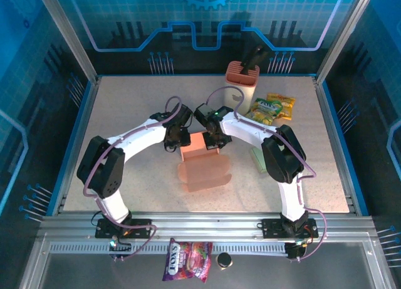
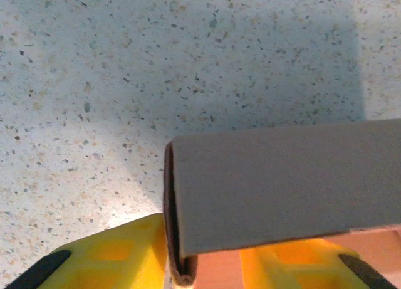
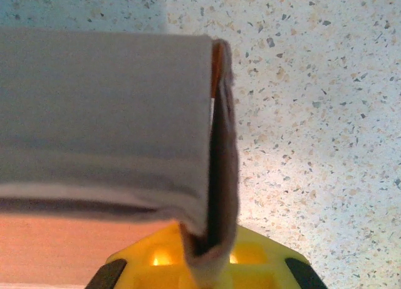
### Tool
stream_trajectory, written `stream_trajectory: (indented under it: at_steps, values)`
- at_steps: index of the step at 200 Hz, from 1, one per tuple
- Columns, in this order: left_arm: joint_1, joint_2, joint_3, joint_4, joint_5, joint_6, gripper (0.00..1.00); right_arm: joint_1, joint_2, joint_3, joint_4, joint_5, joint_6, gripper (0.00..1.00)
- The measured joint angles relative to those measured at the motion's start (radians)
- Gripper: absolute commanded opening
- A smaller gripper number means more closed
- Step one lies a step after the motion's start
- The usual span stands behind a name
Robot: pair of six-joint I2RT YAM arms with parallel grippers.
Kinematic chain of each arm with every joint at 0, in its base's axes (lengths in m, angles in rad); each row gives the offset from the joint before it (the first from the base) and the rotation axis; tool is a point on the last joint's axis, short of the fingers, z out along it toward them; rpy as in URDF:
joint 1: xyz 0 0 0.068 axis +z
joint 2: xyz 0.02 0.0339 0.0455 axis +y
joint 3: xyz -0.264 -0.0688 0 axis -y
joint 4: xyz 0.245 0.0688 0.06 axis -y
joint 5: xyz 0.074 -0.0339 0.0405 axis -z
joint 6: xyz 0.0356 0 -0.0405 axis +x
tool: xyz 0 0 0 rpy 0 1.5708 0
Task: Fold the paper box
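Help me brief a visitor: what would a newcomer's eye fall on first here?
The orange paper box at the middle of the table, with the left gripper and right gripper both at its far edge; the right one is shut on a flap. Behind, at the back right, stand an orange holder and bright snack packets.

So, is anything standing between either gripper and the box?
Nothing visible. The box's far edge sits between the fingers of the left gripper and of the right gripper. The snack bags and holder stand apart, behind and to the right.
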Motion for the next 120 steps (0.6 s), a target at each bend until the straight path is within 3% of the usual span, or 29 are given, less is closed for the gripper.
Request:
stream_trajectory:
  at_steps: [85, 120]
  values:
    - [-0.002, 0.029, 0.011, -0.004, -0.081, 0.004, 0.0, -0.002, 0.0, 0.0, 0.004, -0.02, 0.0, 0.0]
    - [-0.005, 0.045, 0.026, -0.011, -0.091, -0.015, 0.0, -0.01, 0.0, 0.0, 0.005, -0.034, 0.0, 0.0]
